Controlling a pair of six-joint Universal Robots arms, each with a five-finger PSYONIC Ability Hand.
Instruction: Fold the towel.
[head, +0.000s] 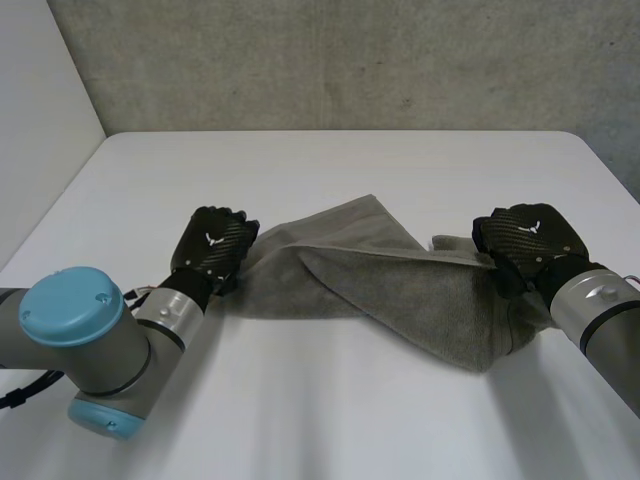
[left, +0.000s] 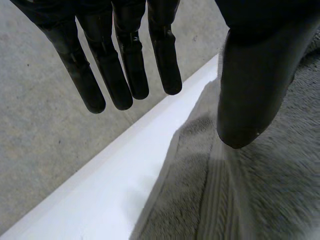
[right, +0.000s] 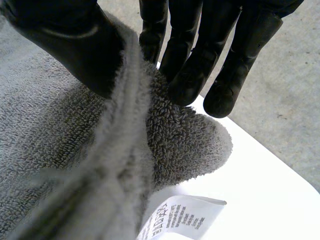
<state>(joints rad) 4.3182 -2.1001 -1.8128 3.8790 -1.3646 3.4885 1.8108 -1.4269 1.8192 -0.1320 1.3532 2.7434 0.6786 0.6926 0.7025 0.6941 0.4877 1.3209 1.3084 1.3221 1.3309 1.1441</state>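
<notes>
Towel (head: 420, 290), grey and thick, is spread in a crumpled way across the middle of the white table (head: 330, 170). It reaches from left to right between the two hands, and one flap is turned toward the far side.

At its left end the left hand (head: 212, 245) is placed palm down, at the towel's left corner. In the left wrist view its fingers (left: 125, 70) are held straight and close beside each other, well apart from the thumb (left: 250, 90), and nothing is gripped. The thumb's tip is seen just over the towel (left: 260, 200); whether it is touched cannot be told.

At the right end the right hand (head: 525, 240) is set on the towel's right corner. In the right wrist view a raised edge of the towel (right: 60, 145) is pinched between the thumb (right: 70, 40) and the fingers (right: 195, 75). A white printed label (right: 180, 217) is seen below this corner, near the table.
</notes>
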